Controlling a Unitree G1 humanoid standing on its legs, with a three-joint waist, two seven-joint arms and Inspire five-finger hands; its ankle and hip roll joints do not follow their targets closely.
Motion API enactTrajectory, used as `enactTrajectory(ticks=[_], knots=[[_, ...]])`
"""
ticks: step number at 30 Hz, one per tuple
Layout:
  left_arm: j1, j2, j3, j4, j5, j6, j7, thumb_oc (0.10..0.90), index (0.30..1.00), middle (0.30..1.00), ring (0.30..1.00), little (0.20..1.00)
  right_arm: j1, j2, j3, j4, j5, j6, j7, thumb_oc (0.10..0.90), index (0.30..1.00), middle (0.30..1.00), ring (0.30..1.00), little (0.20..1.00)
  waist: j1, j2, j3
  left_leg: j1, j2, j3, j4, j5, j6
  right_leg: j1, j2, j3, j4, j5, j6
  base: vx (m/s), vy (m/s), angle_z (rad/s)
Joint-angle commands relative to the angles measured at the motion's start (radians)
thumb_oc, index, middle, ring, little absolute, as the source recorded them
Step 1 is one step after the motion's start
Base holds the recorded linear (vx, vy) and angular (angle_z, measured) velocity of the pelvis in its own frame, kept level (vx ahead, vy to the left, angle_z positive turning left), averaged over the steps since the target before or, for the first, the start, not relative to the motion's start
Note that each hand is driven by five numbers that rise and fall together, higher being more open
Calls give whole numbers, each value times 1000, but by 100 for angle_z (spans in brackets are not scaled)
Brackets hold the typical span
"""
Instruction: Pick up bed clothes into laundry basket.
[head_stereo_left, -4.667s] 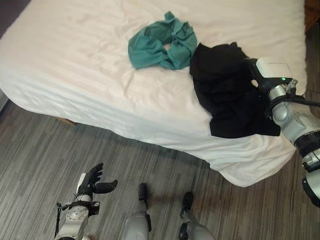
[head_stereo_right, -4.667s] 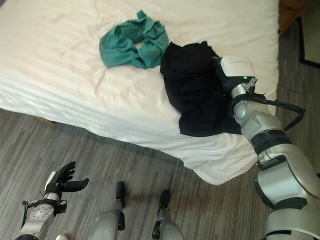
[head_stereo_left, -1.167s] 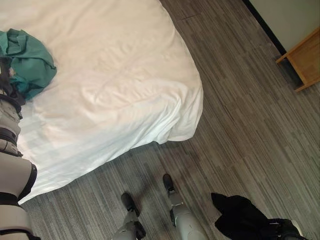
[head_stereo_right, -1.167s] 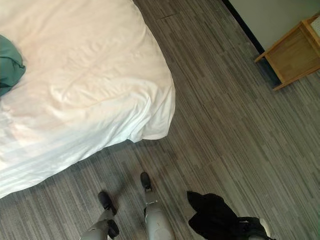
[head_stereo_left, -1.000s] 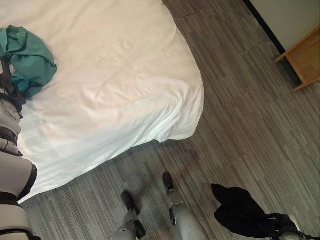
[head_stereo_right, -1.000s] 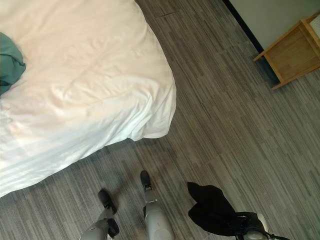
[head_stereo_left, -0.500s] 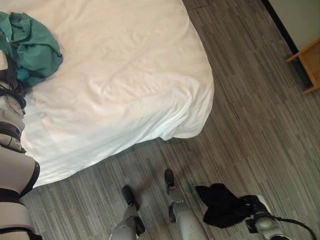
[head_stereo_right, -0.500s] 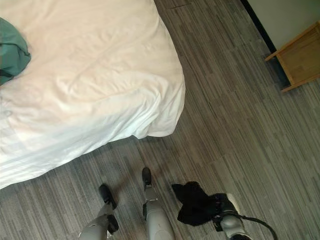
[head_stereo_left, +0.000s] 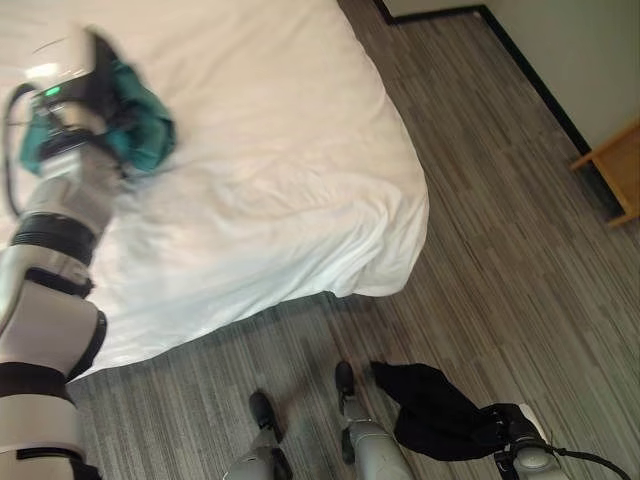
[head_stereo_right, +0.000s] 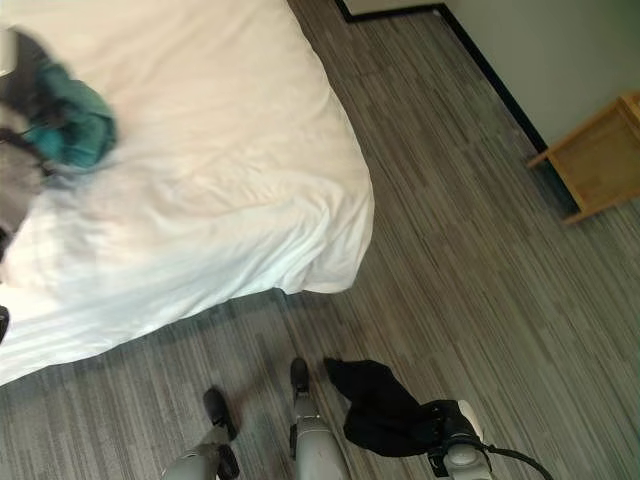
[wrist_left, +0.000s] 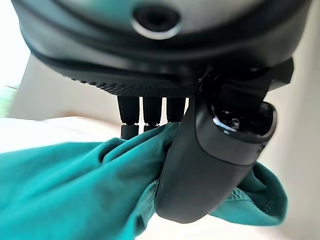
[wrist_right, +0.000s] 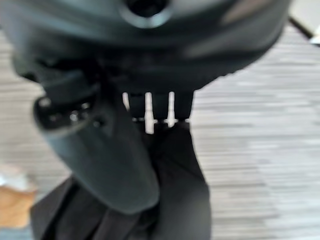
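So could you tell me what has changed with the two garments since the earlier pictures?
The black garment has left the bed and now hangs over the floor, pinched in the right hand. The left hand, formerly open and low, has closed on the teal garment, which is still on the bed.

Place: a bedroom, in a home or a hotel room.
Bed: a large bed (head_stereo_left: 300, 150) with a plain white sheet fills the upper left of the head views.
Clothes: a teal garment (head_stereo_left: 140, 125) lies on the sheet at upper left.
Floor: grey striped plank flooring (head_stereo_right: 470, 300) runs across the right and bottom.
Wall: a pale wall (head_stereo_right: 560, 50) with dark skirting, upper right.
Furniture: a small wooden table (head_stereo_right: 600, 160) at the right edge.
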Motion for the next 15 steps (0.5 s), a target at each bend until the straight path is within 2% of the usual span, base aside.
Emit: enactTrajectory(ticks=[1, 4, 6, 7, 8, 10, 11, 12, 13, 14, 15], knots=[[-74, -21, 171, -154, 51, -48, 138, 400, 300, 300, 300, 300, 58, -98, -16, -26, -37, 32, -51, 400, 300, 300, 300, 300, -32, 65, -80, -54, 57, -69, 2, -22, -51, 156, -134, -32, 13, -25, 132, 27, 20, 4], [-12, -64, 251, -299, 20, -70, 132, 400, 300, 300, 300, 300, 49, -91, -30, -47, -65, 56, -54, 400, 300, 300, 300, 300, -24, 71, -98, -3, 63, -18, 2, -36, -55, 170, -144, -82, 13, 11, 137, -3, -9, -13], [43, -90, 294, -400, -17, -96, 124, 400, 300, 300, 300, 300, 34, -94, -44, -82, -73, 65, -66, 400, 300, 300, 300, 300, -14, 76, -108, 24, 79, 22, 2, -35, -65, 175, -157, -152, 13, 63, 137, -44, -112, -50], [94, -104, 314, -486, -23, -110, 106, 400, 300, 300, 300, 300, 17, -101, -48, -129, -84, 74, -75, 400, 300, 300, 300, 300, -9, 80, -117, 53, 92, 53, 2, -37, -71, 186, -166, -212, 20, 81, 135, -29, -102, -69], [98, -104, 317, -490, -22, -108, 105, 400, 300, 300, 300, 300, 19, -102, -48, -130, -84, 75, -75, 400, 300, 300, 300, 300, -9, 81, -116, 55, 92, 54, 2, -37, -71, 188, -166, -211, 20, 81, 135, -40, -103, -93], [198, -119, 342, -590, -34, -129, 66, 400, 300, 300, 300, 300, 10, -116, -61, -217, -91, 73, -92, 400, 300, 300, 300, 300, -5, 84, -120, 86, 109, 92, 2, -31, -72, 201, -173, -272, 53, 67, 127, -40, -100, -72], [258, -117, 359, -632, -49, -134, 38, 400, 300, 300, 300, 300, 4, -128, -65, -269, -104, 77, -98, 400, 300, 300, 300, 300, 1, 91, -123, 109, 115, 93, 2, -50, -82, 218, -174, -293, 77, 41, 128, -76, -174, -80], [389, -137, 400, -714, -100, -159, -21, 400, 300, 300, 300, 300, -25, -155, -80, -355, -133, 78, -104, 400, 300, 300, 300, 300, 14, 88, -130, 131, 127, 132, 2, -39, -83, 235, -190, -358, 107, 35, 122, -37, -128, -103], [405, -137, 413, -727, -102, -156, -27, 400, 300, 300, 300, 300, -19, -160, -78, -362, -135, 82, -103, 400, 300, 300, 300, 300, 14, 92, -131, 135, 127, 134, 2, -39, -84, 236, -191, -356, 109, 33, 122, -171, -235, -123], [578, -158, 477, -802, -174, -182, -86, 400, 300, 300, 300, 300, -46, -191, -105, -468, -169, 81, -103, 400, 300, 300, 300, 300, 39, 93, -135, 149, 137, 170, 2, -30, -81, 258, -214, -427, 149, 25, 116, -151, -184, -106], [680, -185, 514, -835, -211, -192, -109, 400, 300, 300, 300, 300, -55, -208, -120, -525, -179, 77, -103, 400, 300, 300, 300, 300, 48, 94, -137, 156, 141, 187, 2, -25, -81, 274, -224, -454, 165, 19, 110, -151, -185, -110]])
